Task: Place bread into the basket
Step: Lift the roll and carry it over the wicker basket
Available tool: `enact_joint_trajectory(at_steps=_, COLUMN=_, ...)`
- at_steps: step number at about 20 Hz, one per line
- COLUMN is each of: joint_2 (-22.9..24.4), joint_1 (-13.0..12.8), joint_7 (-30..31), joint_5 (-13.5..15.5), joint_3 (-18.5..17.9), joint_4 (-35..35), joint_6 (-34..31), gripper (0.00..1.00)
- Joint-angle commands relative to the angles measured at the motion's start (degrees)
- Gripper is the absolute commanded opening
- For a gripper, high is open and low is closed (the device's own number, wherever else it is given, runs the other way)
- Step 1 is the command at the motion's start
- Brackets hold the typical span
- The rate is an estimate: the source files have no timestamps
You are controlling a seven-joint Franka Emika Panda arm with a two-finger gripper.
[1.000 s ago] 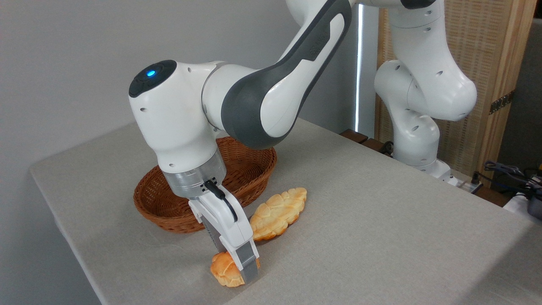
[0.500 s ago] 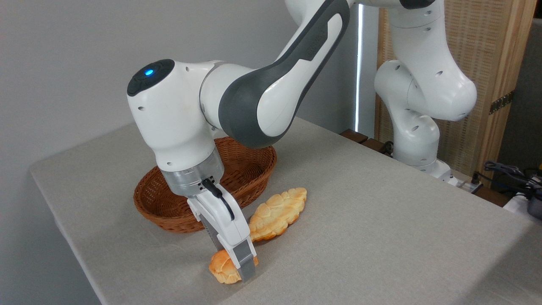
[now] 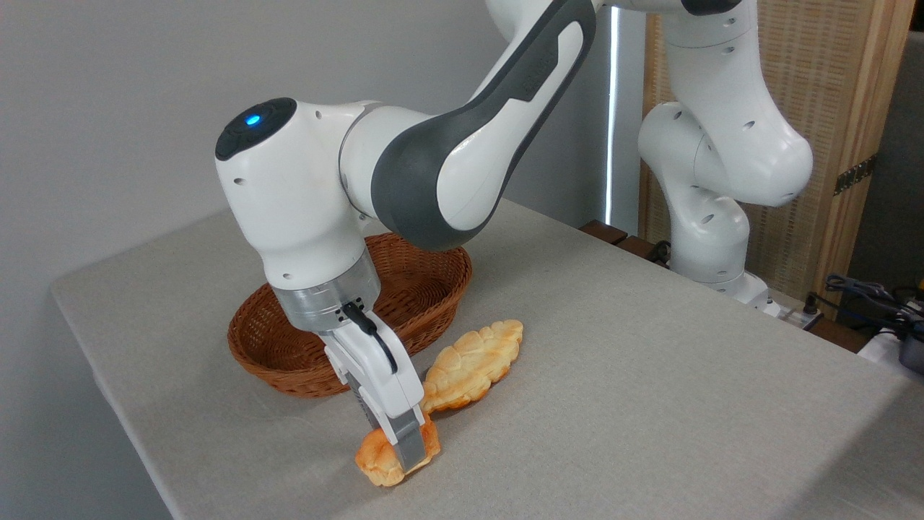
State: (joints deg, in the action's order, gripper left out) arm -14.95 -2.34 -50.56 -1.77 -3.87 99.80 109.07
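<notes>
The gripper (image 3: 401, 451) is still closing on the bread (image 3: 382, 459), a small glossy orange-golden bun. One grey finger (image 3: 408, 449) lies across the near face of the bun; the opposing finger is hidden behind it. The bun sits at the fingertips, tilted, with its lower edge at or just above the table (image 3: 650, 404); contact with the cloth cannot be confirmed from this view.

Positions relative to the gripper:
- The wicker basket (image 3: 289, 361) stands behind and above the fingertips in the picture, near, with its front rim just past the gripper body.
- A longer, paler leaf-shaped loaf (image 3: 473, 365) lies to the right of the gripper body, its near end close to the fingers but apart from the bun.

Task status, as judged: the grasp is still being made and the lift has not begun. The visible part of the basket holds nothing; part of its interior is masked by the wrist. Remaining steps: finish the grasp, raise the bun clear of the rim, carry it over the basket, and release.
</notes>
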Motion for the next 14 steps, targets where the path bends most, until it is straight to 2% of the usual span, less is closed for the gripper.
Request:
enact_joint_trajectory(at_steps=1, joint_2=2.47, joint_1=-0.04, joint_7=-1.12, joint_5=0.19, joint_3=-0.26, joint_4=-0.57, joint_6=0.00, gripper=0.48)
enact_joint_trajectory(at_steps=5, joint_2=5.54, joint_1=-0.21, joint_7=-0.95, joint_5=0.63, joint_3=0.09, joint_4=-2.24, joint_6=-0.62, gripper=0.48)
enact_joint_trajectory(at_steps=6, joint_2=6.16, joint_1=-0.39, joint_7=-0.77, joint_5=1.59, joint_3=0.44, joint_4=-2.24, joint_6=-0.62, gripper=0.50)
enact_joint_trajectory(at_steps=7, joint_2=6.69, joint_1=-0.39, joint_7=-0.42, joint_5=3.51, joint_3=1.49, joint_4=-2.33, joint_6=-0.62, gripper=0.56)
enact_joint_trajectory(at_steps=8, joint_2=7.48, joint_1=-0.39, joint_7=-0.24, joint_5=5.36, joint_3=2.11, joint_4=-2.42, joint_6=-0.62, gripper=0.69)
enact_joint_trajectory(at_steps=9, joint_2=8.18, joint_1=-0.47, joint_7=0.02, joint_5=6.68, joint_3=2.64, joint_4=-3.11, joint_6=-0.70, gripper=0.74)
enact_joint_trajectory(at_steps=10, joint_2=8.53, joint_1=-0.48, joint_7=0.98, joint_5=7.56, joint_3=3.95, joint_4=-3.12, joint_6=-0.97, gripper=0.74)
enact_joint_trajectory(at_steps=11, joint_2=8.63, joint_1=-0.48, joint_7=2.81, joint_5=7.75, joint_3=5.35, joint_4=-3.12, joint_6=-1.14, gripper=0.79)
enact_joint_trajectory(at_steps=12, joint_2=8.63, joint_1=-0.48, joint_7=5.10, joint_5=7.75, joint_3=6.67, joint_4=-3.12, joint_6=-1.14, gripper=0.95)
enact_joint_trajectory(at_steps=13, joint_2=8.54, joint_1=-0.48, joint_7=6.08, joint_5=7.75, joint_3=7.90, joint_4=-3.12, joint_6=-1.14, gripper=1.00)
enact_joint_trajectory(at_steps=14, joint_2=8.36, joint_1=-0.48, joint_7=6.08, joint_5=7.75, joint_3=8.96, joint_4=-3.03, joint_6=-1.14, gripper=1.00)
